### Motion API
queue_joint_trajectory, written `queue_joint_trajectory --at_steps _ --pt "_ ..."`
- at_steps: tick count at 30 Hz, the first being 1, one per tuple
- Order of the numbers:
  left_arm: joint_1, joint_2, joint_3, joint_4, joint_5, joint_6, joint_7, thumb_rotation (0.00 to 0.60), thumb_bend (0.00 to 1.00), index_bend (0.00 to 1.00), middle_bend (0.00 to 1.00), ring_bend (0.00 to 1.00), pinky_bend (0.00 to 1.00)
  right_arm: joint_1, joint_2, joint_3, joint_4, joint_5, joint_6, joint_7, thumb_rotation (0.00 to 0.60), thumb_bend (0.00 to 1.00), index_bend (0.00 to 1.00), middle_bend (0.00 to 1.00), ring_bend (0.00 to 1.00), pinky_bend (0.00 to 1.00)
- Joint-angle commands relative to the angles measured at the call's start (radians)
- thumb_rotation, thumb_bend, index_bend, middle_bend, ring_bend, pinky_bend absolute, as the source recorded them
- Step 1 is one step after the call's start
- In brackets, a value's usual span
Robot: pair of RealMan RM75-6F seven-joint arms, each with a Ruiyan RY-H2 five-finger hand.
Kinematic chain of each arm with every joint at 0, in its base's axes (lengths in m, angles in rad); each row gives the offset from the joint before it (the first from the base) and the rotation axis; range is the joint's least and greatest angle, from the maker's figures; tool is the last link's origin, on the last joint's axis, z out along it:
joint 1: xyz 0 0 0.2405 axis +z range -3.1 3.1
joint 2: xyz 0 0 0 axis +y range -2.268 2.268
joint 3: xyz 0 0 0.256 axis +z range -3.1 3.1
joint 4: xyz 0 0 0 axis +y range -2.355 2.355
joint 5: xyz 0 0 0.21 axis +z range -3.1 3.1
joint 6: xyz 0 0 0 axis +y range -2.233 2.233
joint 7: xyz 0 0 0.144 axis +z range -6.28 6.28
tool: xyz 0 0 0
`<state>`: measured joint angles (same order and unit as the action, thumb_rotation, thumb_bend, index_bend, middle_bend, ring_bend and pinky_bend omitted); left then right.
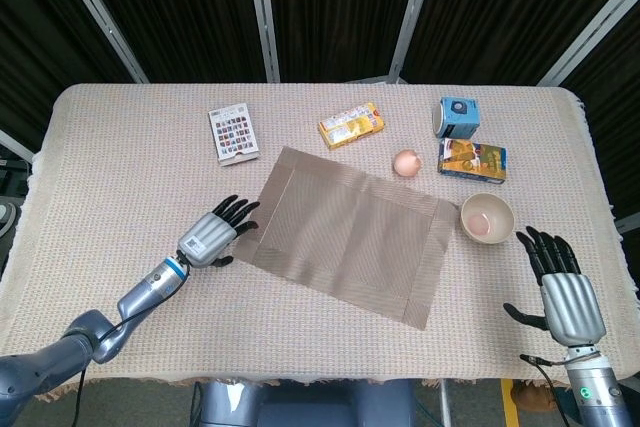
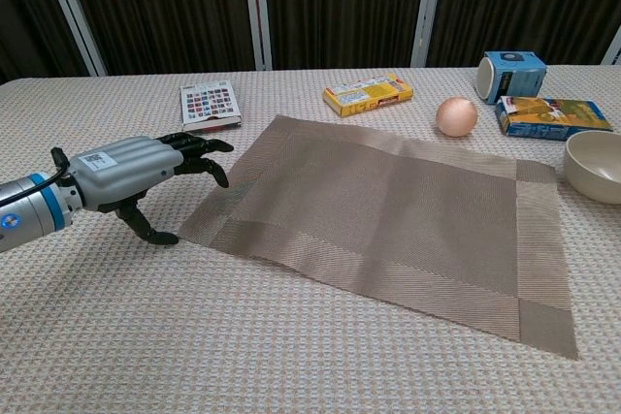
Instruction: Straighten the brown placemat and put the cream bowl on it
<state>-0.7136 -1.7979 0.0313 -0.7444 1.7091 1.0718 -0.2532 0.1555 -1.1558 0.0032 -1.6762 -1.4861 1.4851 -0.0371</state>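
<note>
The brown placemat point(image 1: 345, 233) point(image 2: 388, 210) lies skewed in the middle of the table, its left end turned toward the far side. My left hand point(image 1: 213, 234) point(image 2: 136, 172) hovers open just off the mat's near left corner, fingers spread toward it, thumb low beside the corner. The cream bowl point(image 1: 487, 218) point(image 2: 594, 166) stands on the cloth just past the mat's right edge. My right hand point(image 1: 562, 287) is open near the table's front right edge, below and to the right of the bowl, holding nothing. The chest view does not show it.
Behind the mat lie a yellow box point(image 1: 351, 125) point(image 2: 368, 95), a peach egg-shaped object point(image 1: 406, 162) point(image 2: 456, 116), a blue-and-white can point(image 1: 456, 117) point(image 2: 511, 76), a blue-and-yellow box point(image 1: 472, 160) point(image 2: 551, 114) and a colour-swatch card box point(image 1: 232, 132) point(image 2: 210, 105). A woven cloth point(image 1: 120, 177) covers the table.
</note>
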Motion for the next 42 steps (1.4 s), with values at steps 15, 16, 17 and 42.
queue_joint_trajectory --at_steps 15,16,17,42 --pt "-0.020 -0.029 0.011 0.013 -0.016 -0.006 0.009 0.600 0.43 0.28 0.00 0.00 0.00 -0.012 0.005 0.015 0.000 -0.020 0.003 0.020 0.600 0.00 0.00 0.00 0.00 0.00" --pt "-0.021 -0.028 0.010 0.011 -0.016 -0.005 0.011 0.600 0.45 0.28 0.00 0.00 0.00 -0.012 0.005 0.016 0.000 -0.022 0.003 0.021 0.600 0.00 0.00 0.00 0.00 0.00" --pt "-0.023 -0.028 0.010 0.008 -0.017 -0.005 0.013 0.600 0.47 0.29 0.00 0.00 0.00 -0.013 0.006 0.017 0.000 -0.024 0.004 0.022 0.600 0.00 0.00 0.00 0.00 0.00" --pt "-0.028 -0.034 0.010 -0.051 -0.038 0.022 0.050 0.600 0.49 0.65 0.00 0.00 0.00 -0.026 0.017 0.031 -0.005 -0.056 0.012 0.048 0.600 0.00 0.00 0.00 0.00 0.00"
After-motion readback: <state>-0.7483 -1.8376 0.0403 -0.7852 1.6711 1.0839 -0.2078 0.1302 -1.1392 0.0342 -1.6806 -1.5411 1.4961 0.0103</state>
